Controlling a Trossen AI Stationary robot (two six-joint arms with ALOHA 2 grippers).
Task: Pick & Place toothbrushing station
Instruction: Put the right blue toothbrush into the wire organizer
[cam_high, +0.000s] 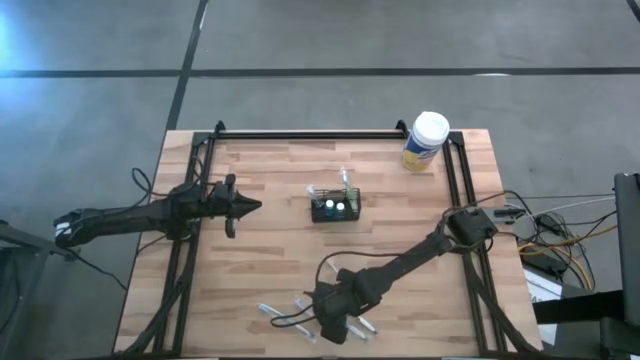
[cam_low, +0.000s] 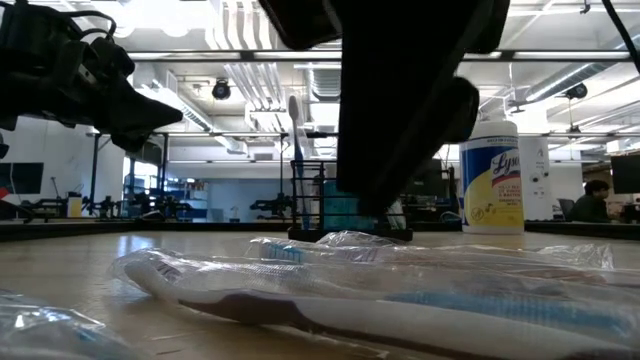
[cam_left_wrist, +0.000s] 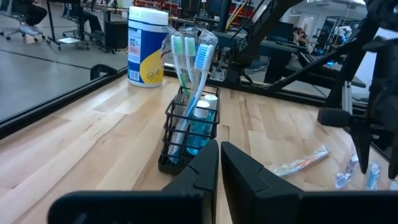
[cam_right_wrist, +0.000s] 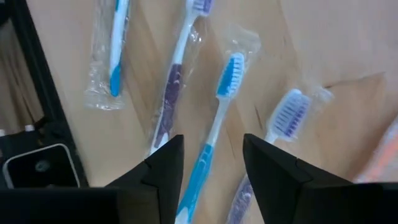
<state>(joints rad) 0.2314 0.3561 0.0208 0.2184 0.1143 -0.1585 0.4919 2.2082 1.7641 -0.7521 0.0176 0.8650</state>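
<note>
Along the table's near edge lie several clear-wrapped toothbrushes, blue and purple-handled, on the pale wooden tabletop. The right gripper hangs just above them, its dark fingers spread apart with a blue-handled brush showing in the gap, nothing pinched. Farther back, mid-table, stands the small black wire-mesh caddy, upright brushes in it. The left gripper waits well to its left, fingers pressed together. At the far right corner sits a white-lidded yellow-labelled canister
</note>
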